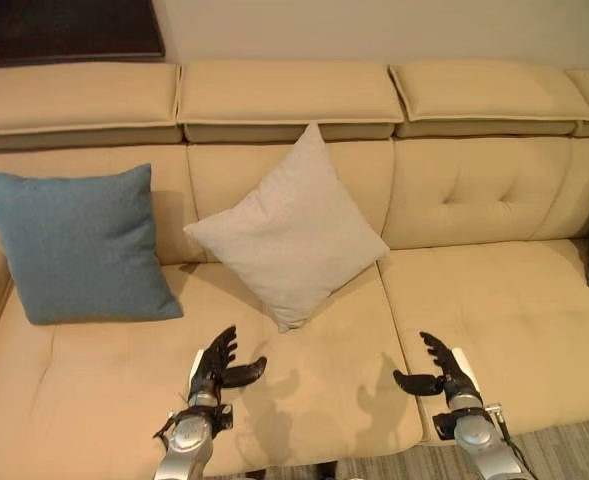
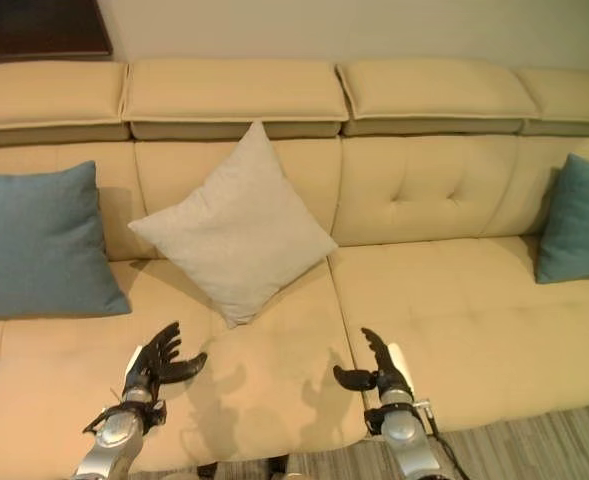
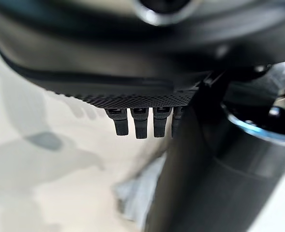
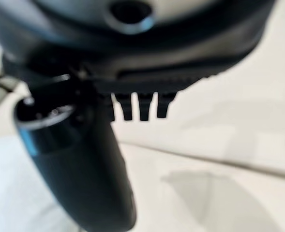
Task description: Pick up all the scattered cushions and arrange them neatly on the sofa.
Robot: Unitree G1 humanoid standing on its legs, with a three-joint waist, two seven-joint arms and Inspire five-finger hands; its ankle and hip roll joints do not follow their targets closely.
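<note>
Both hands hover over the front of the sofa [image 1: 494,310] seat, empty. The left hand [image 1: 214,368] has its fingers spread and straight, thumb pointing inward, touching nothing. The right hand [image 1: 444,370] is likewise spread, thumb held out toward the middle, holding nothing.

3 cushions sit on the sofa. A blue cushion [image 1: 74,245] leans upright against the backrest at the left. A cream cushion [image 1: 289,228] stands on 1 corner near the middle, tilted like a diamond against the backrest, just beyond the hands. A second blue cushion [image 2: 579,220] rests against the backrest at the far right, well apart from the others.
</note>
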